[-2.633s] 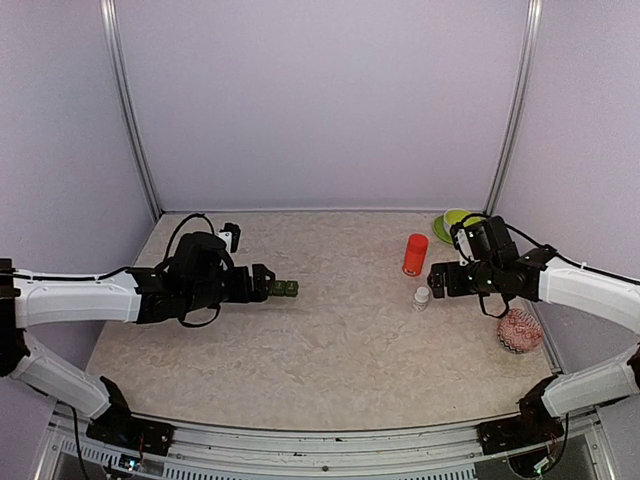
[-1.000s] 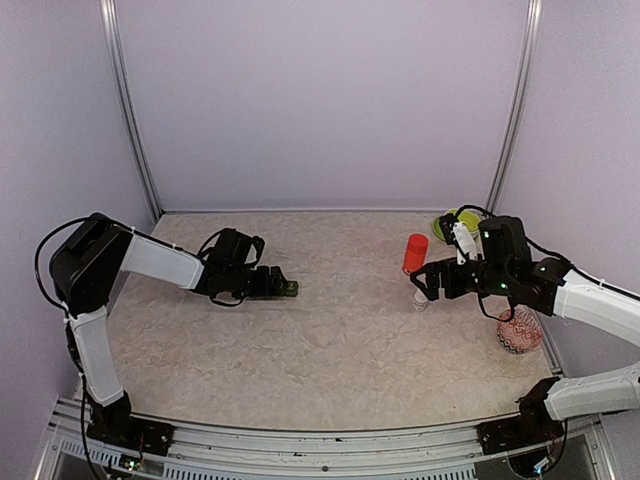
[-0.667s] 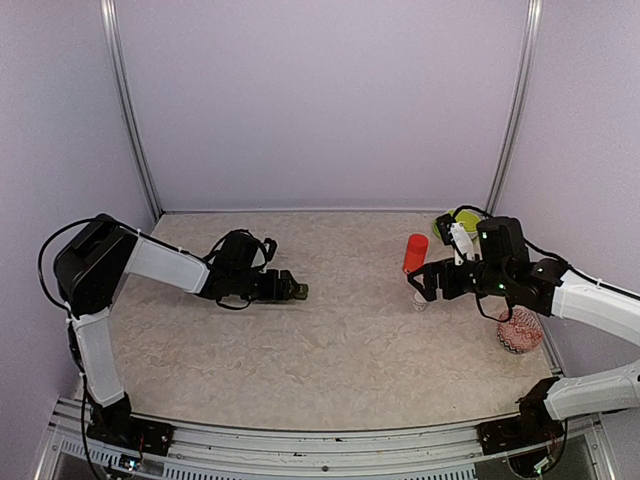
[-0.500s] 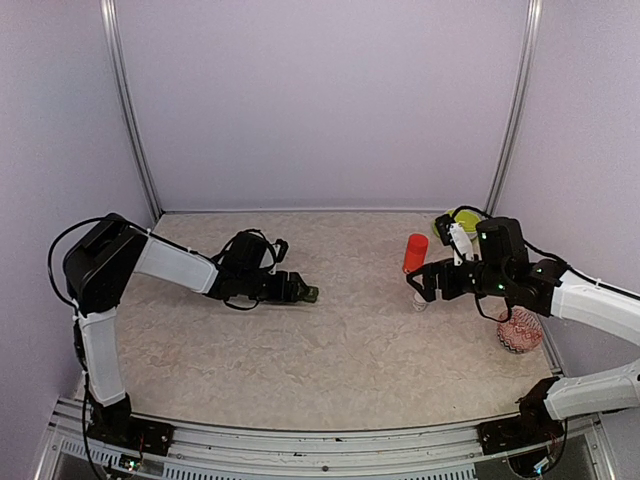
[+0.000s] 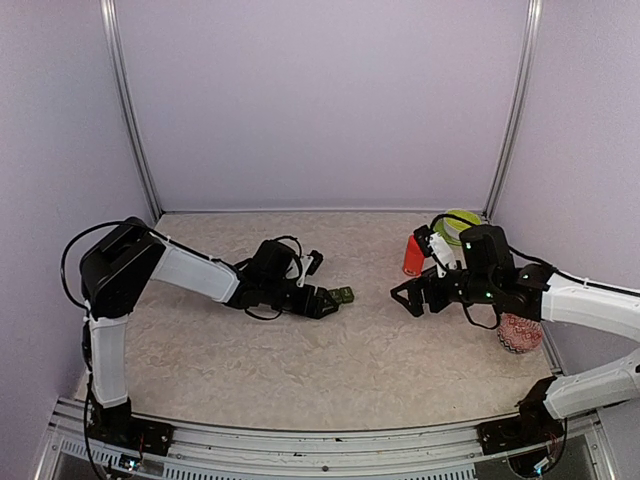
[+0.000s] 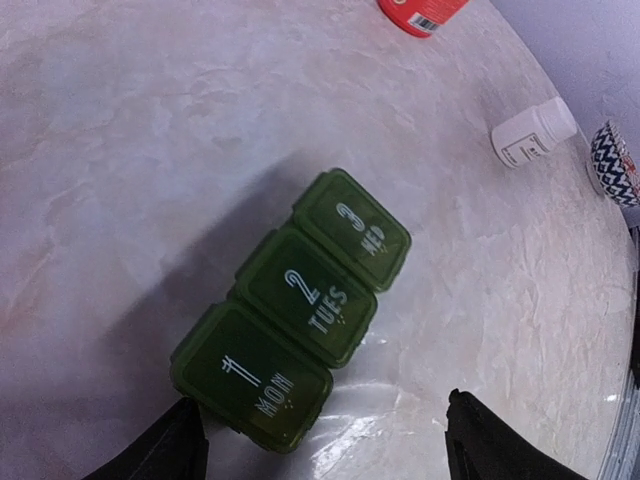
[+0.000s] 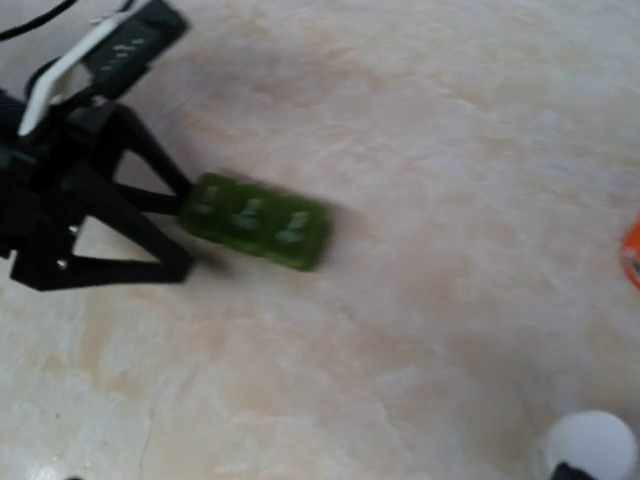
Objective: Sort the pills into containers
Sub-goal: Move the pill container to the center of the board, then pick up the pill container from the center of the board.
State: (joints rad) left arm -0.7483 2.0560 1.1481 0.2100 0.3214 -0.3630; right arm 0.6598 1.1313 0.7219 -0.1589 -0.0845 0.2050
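The containers (image 5: pixel 341 296) are a strip of three dark-green lidded boxes lying flat on the table near the middle. In the left wrist view (image 6: pixel 290 310) the lids are shut and read MON, TUES, WED. My left gripper (image 5: pixel 318 301) is open. Its fingers (image 6: pixel 185 452) stand wide apart, and the MON end lies against the left one. My right gripper (image 5: pixel 408 298) is open and empty, well above the table to the right of the strip. The strip also shows in the right wrist view (image 7: pixel 258 220). No loose pills are in view.
A red-orange bottle (image 5: pixel 412 257) stands behind my right gripper. A small white bottle with a white cap (image 6: pixel 533 132) stands close to my right gripper's finger. A patterned bowl (image 5: pixel 520 332) and a green dish (image 5: pixel 458 220) are at the right edge.
My left arm has stretched to the right, and the green strip has slid with it a little way. My right gripper has moved left past the white-capped bottle.
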